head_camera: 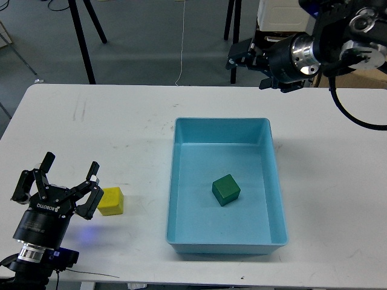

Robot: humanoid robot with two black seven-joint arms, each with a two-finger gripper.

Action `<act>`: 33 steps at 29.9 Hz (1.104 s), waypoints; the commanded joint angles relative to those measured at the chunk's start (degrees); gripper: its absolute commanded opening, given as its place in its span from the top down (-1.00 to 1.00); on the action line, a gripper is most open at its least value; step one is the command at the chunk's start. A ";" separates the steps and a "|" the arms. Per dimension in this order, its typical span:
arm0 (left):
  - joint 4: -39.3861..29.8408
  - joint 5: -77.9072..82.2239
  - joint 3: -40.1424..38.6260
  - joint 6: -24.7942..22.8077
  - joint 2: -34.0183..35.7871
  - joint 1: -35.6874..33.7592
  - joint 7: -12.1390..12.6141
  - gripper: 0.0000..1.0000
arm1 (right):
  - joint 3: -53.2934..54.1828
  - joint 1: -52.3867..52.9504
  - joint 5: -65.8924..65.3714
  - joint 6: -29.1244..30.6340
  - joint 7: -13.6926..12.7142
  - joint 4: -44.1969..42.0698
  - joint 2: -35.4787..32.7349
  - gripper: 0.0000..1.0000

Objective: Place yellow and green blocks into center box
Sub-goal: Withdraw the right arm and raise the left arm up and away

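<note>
The green block (226, 190) lay inside your blue tray (220, 128). Your left gripper (68, 181) stood spread, just beside the yellow block (111, 201) on the table (121, 121). Right gripper (242, 57): state unclear.

The green block (226, 190) — a small, dark, matte cube — is sitting flat on the floor of the center box (181, 181), near its middle and turned slightly askew to the walls. The box, a light-blue tray with low walls and rounded corners, is lying on the table. The yellow block (111, 201) is resting on the table, well left of the box — outside it.
</note>
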 commanded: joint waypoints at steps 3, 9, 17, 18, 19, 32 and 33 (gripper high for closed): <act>0.00 0.04 0.07 0.00 0.27 -0.46 -0.09 -1.00 | 21.82 -12.57 10.50 0.41 0.00 -7.49 -4.72 -0.99; 0.00 -0.05 -0.02 0.00 0.35 -0.73 -0.09 -1.00 | 44.69 -27.69 26.68 1.29 0.92 -11.73 -6.21 -1.00; 0.00 -0.05 -0.28 0.00 0.53 -1.26 -0.18 -1.00 | 71.07 -58.60 39.69 6.62 12.88 -7.00 -10.00 -1.00; 0.00 -0.05 -0.37 0.00 0.53 -1.26 -0.09 -1.00 | 73.00 -62.22 40.75 6.62 13.06 -5.50 -10.00 -1.00; 0.00 -0.05 -0.37 0.00 0.62 -1.26 -0.09 -1.00 | 75.63 -66.95 41.98 6.62 13.24 -3.58 -9.83 -1.00; -0.53 -0.14 -1.07 0.00 0.79 -1.70 -0.18 -1.00 | 95.70 -109.35 45.33 6.62 14.82 20.08 13.63 -1.00; -0.53 -0.14 -1.25 0.00 0.71 -1.70 -0.27 -1.00 | 95.44 -110.41 45.33 6.62 14.82 20.17 14.34 -1.00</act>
